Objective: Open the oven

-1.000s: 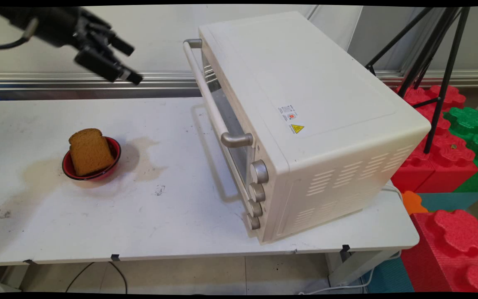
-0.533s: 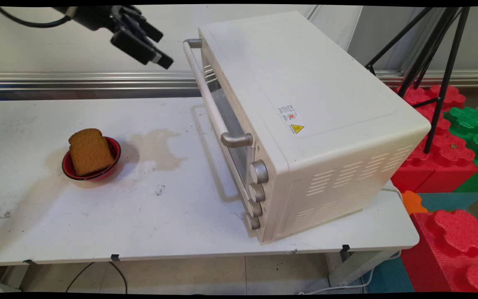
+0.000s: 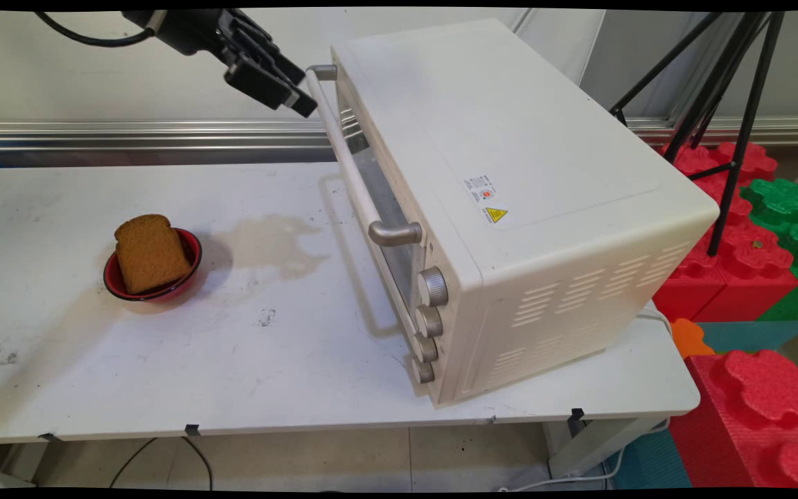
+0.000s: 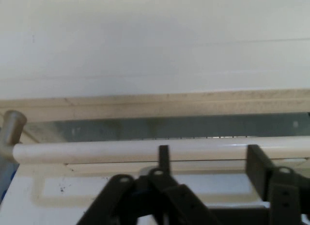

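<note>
My black gripper (image 3: 304, 90) hangs high at the upper left, open, its tips right at the far end of the toaster oven's long white handle (image 3: 350, 159). The cream toaster oven (image 3: 510, 173) stands on the right half of the table with its door closed. In the hand view the handle (image 4: 97, 151) runs across the picture, and my gripper (image 4: 208, 159) has its two fingers set apart just in front of it. The glass door (image 4: 145, 128) shows behind the bar. Nothing is held.
A slice of brown bread (image 3: 152, 253) leans in a red bowl (image 3: 194, 258) on the left of the white table (image 3: 267, 360). Four knobs (image 3: 432, 286) line the oven's front. Red and green foam blocks (image 3: 752, 263) and a black tripod (image 3: 738, 125) stand to the right.
The gripper has moved right, from above the table's left part to the far end of the oven handle. Bread, bowl and oven have not moved.
</note>
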Tool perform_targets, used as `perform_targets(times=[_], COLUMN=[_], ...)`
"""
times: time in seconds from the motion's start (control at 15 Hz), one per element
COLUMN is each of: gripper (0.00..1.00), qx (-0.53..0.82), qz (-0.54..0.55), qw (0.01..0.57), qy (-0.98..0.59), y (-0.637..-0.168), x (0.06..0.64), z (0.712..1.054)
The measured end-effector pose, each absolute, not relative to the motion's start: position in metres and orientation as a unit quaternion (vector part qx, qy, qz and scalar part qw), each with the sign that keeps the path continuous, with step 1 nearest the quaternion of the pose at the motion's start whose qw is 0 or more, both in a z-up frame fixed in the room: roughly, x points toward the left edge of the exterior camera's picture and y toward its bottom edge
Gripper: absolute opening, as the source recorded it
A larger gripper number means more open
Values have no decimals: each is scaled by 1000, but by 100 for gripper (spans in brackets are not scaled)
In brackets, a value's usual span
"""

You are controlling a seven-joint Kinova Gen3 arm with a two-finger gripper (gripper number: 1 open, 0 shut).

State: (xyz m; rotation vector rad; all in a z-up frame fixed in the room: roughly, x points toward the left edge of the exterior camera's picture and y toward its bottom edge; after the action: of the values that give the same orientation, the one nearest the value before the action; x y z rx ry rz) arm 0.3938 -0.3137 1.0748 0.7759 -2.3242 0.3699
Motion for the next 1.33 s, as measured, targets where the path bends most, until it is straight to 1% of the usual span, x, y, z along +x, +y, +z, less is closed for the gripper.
perform_targets(times=[0.6, 1.33], gripper=[0, 0], qx=[296, 298], qz=[133, 122], qw=[334, 340], qy=[-885, -884], y=[-331, -348], x=[381, 363], z=[1063, 1034])
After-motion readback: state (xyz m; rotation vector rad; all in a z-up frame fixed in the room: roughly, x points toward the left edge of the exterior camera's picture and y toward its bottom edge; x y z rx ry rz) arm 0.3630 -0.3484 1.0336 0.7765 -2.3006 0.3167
